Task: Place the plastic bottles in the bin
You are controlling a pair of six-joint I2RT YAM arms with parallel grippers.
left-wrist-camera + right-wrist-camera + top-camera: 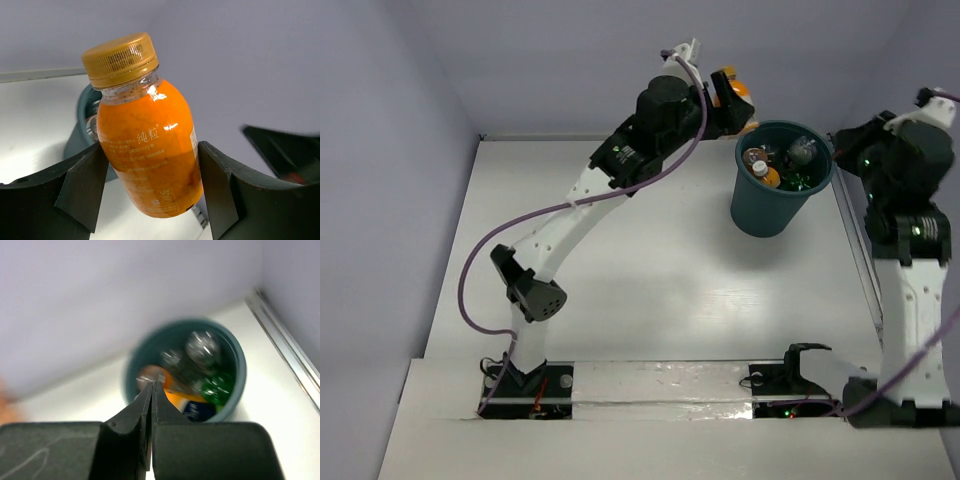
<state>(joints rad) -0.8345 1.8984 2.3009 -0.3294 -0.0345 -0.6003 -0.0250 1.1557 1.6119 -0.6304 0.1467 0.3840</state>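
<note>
Bin (775, 205) stands upright near the far right corner of the desk (650, 280), with several bottles (765, 165) lying inside: orange, green and clear ones, blurred in the right wrist view. The left gripper (150, 195) clasps an orange bottle (147, 145) by its body, raised just beside the bin's far left rim. The right gripper (151, 390) hangs by the bin's right side, its fingers pressed together on nothing.

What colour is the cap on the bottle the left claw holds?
Golden orange ribbed screw cap on the orange plastic bottle; clearest in left wrist view.
</note>
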